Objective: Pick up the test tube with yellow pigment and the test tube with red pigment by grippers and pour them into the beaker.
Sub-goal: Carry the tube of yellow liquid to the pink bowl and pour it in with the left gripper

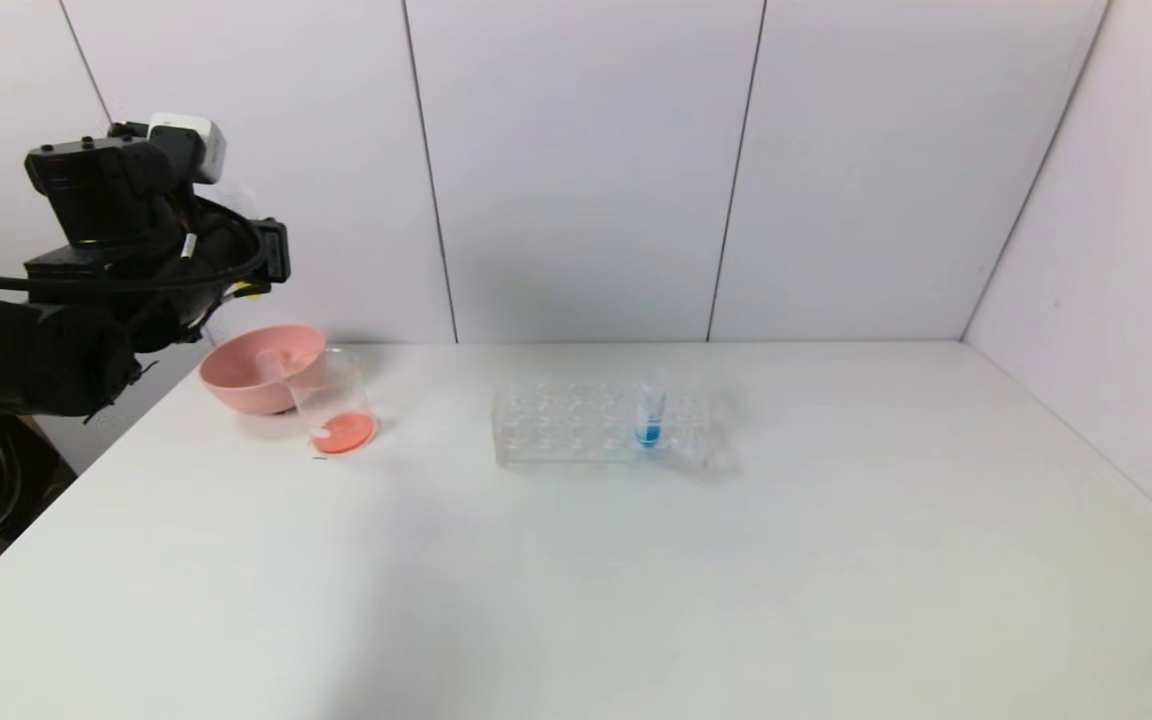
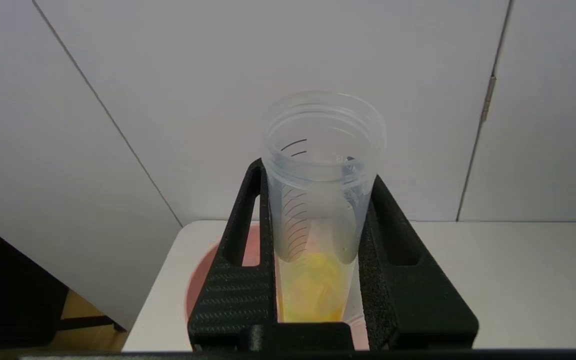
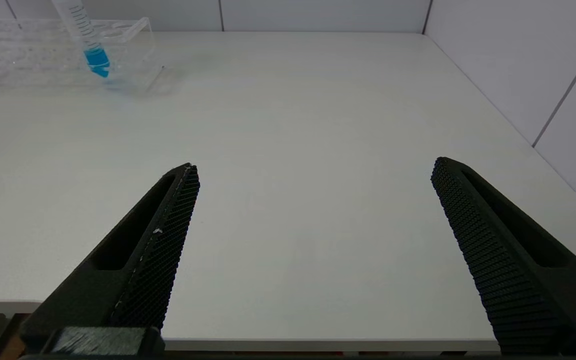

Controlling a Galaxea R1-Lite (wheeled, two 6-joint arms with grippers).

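White bench fills the head view; beyond it stand the beaker, red-orange liquid at its bottom, touching a pink bowl, and a clear rack holding a blue tube. At far left, the left gripper hangs raised above the bowl.

From the left wrist, the fingers clamp the test tube with yellow pigment, mouth outward.

From the right wrist, the right gripper hovers above the bench edge, fingers wide apart.

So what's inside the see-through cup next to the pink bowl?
The beaker has orange-red liquid pooled at its bottom. A small whitish spot shows there too; what it is can't be told. The pink bowl stands right behind it, and the bowl's inside is partly covered.
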